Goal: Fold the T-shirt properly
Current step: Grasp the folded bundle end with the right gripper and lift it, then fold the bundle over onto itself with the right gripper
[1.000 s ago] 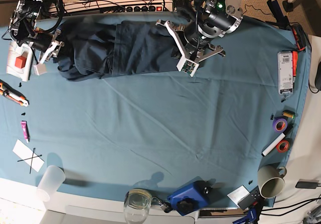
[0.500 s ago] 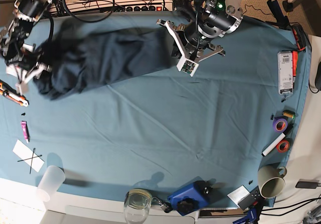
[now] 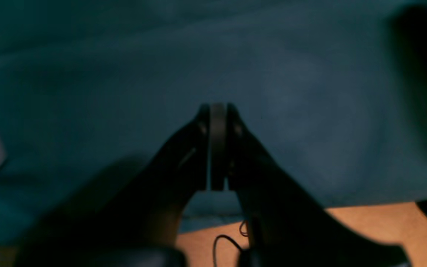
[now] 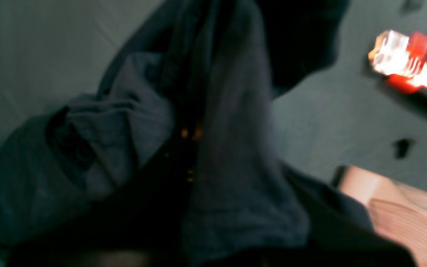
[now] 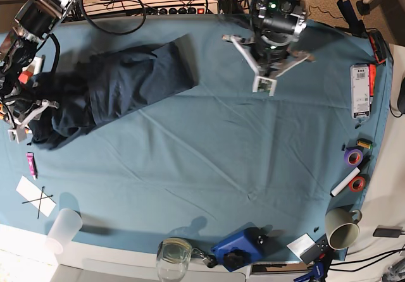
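Right fingers (image 4: 195, 148): grasping a bunched fold of the T-shirt (image 5: 136, 79), cloth rising between them in the right wrist view. Left fingers (image 3: 217, 148): clenched, nothing between the tips, above the tablecloth (image 5: 190, 162); in the base view the left arm (image 5: 278, 32) stands at upper centre, apart from the shirt.

Shirt position: upper left of the base frame, a rumpled band, bunched at its left end, flatter and smoother toward its right end. Small items lie close by the bunched end, among them the pink tube (image 5: 31, 164).

Step in hand, as judged: shifting or straightening the bundle ahead of any real fold. Shape reads as poorly ordered; folding far from finished.

Method notes: draw the held end toward the middle of the surface, low and slow, so the flat end trails without rolling under. Open the left fingers, pinch the far right corner, then pull the two ends apart gently until creases ease. Lay down before letting go. Risk: a one-sided tug may twist the band or sweep the tube along.
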`<state>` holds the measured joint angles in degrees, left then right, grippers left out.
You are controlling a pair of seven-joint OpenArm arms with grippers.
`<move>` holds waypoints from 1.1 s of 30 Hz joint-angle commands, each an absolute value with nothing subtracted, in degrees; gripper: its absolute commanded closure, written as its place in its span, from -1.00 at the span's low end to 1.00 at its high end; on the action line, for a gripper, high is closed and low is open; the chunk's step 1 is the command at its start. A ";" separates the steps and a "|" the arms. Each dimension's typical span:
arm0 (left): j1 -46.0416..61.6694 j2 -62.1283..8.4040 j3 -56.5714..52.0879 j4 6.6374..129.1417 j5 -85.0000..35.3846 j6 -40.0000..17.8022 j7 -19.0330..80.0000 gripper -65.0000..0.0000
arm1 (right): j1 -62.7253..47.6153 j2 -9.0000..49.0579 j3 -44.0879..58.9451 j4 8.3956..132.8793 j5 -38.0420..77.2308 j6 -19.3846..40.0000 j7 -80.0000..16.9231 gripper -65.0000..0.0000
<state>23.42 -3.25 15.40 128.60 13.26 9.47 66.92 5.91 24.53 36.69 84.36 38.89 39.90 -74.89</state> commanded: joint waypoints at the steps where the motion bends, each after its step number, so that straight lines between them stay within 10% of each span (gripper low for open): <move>1: 23.62 -3.05 15.57 130.89 14.00 10.13 65.80 1.00 | 5.82 25.61 37.06 87.57 40.03 40.00 -73.73 1.00; 33: 31.46 -4.78 15.57 135.00 16.62 13.08 62.28 1.00 | -2.39 22.39 5.10 109.25 44.97 40.00 -79.02 1.00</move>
